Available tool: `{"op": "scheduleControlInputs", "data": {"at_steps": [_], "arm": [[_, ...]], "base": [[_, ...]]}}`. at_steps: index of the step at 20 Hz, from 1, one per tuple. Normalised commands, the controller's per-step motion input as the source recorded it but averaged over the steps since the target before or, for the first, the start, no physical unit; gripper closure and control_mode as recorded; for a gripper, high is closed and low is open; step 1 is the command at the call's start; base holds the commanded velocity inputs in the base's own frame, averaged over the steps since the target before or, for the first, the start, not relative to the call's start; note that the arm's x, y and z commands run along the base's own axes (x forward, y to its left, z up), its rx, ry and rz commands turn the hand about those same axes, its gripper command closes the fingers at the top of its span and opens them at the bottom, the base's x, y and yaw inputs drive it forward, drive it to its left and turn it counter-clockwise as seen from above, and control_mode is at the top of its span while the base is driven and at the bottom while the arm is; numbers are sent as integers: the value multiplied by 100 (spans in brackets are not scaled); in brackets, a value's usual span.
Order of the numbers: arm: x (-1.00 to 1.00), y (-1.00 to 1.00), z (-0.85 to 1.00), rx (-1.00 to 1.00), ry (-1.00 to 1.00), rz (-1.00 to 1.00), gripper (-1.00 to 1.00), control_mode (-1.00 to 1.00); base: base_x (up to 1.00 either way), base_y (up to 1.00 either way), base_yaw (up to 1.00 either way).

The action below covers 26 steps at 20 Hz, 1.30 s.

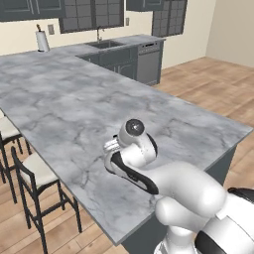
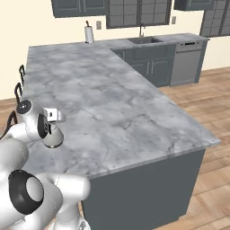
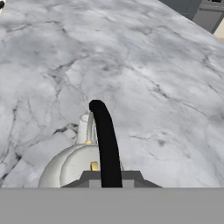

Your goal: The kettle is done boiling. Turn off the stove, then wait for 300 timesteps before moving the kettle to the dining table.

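Marble dining table [image 1: 74, 109] below; gripper [image 3: 110, 177] clamps kettle [image 3: 70, 164] handle.

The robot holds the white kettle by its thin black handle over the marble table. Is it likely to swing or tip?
The kettle hangs from its thin arched handle, so it may swing. The gripper closes around the handle, which looks smooth, perhaps slippery. Its rounded body probably sits stably once down.

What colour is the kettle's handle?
Black, arching over the white kettle; its handle shows best in the hand view.
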Motion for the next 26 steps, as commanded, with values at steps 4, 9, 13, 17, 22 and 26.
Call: {"op": "scheduleControlInputs", "data": {"at_steps": [4,9,13,17,22,26], "arm": [[7,1,-22,-2,0,0,100,-100],[6,5,-17,-1,0,-1,100,-100],[1,4,-11,0,0,-1,100,-100],[1,3,-9,0,0,0,100,-100],[1,2,-10,0,0,0,100,-100],[0,0,-11,0,1,0,-100,-100]], "base": [[0,0,0],[0,0,0],[0,0,0],[0,0,0],[0,0,0],[0,0,0]]}}
